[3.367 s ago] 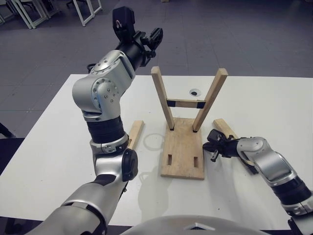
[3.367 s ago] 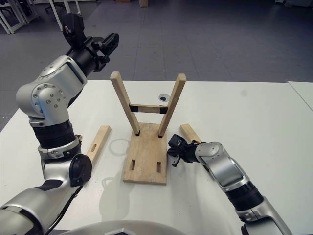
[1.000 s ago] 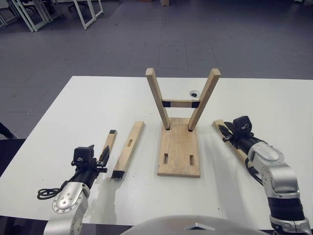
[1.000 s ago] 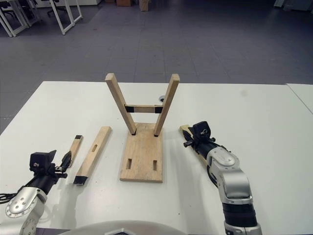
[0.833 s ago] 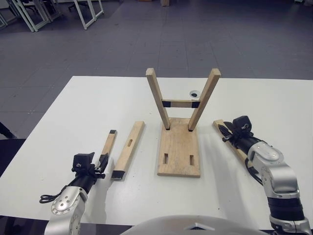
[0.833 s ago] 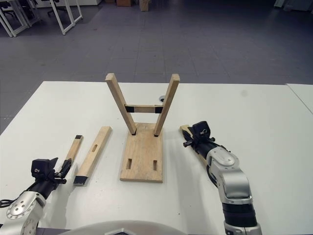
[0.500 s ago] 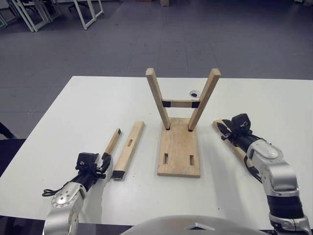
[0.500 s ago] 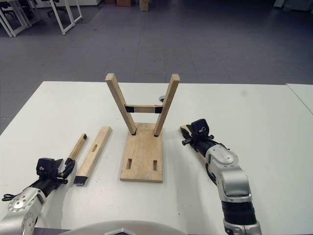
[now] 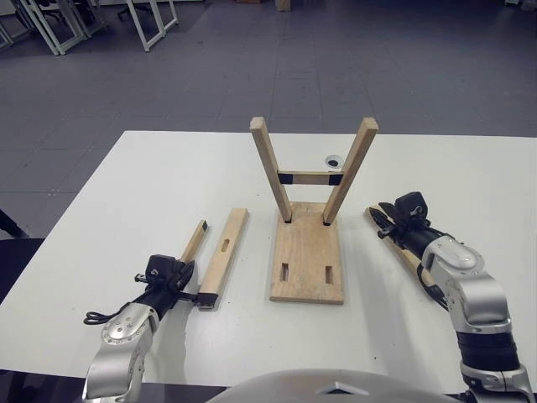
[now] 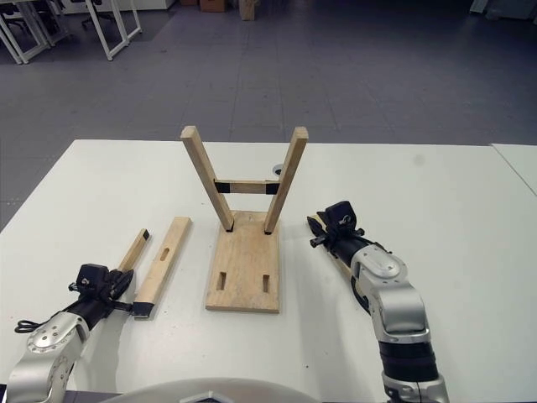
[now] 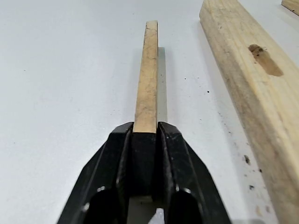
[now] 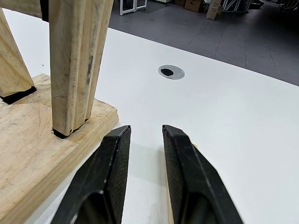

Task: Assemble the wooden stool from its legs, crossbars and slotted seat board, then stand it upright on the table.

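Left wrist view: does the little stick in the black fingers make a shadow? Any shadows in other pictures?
Left wrist view: yes, the crossbar held by the fingers of the left gripper casts a thin, soft shadow on the table, on the side toward the loose leg. Right wrist view: the seat board darkens the table just under its edge.

— What is the seat board (image 9: 307, 260) made of?
— Pale bare wood, grainy and matt. So are its legs (image 9: 271, 168) and the crossbar (image 11: 147, 79), whose face looks rough.
— And the surface (image 9: 126, 185)?
— White, smooth and matt, lightly specked. The left tool (image 11: 145, 128) and right tool (image 12: 145, 130) are black with a faint sheen, seemingly plastic.
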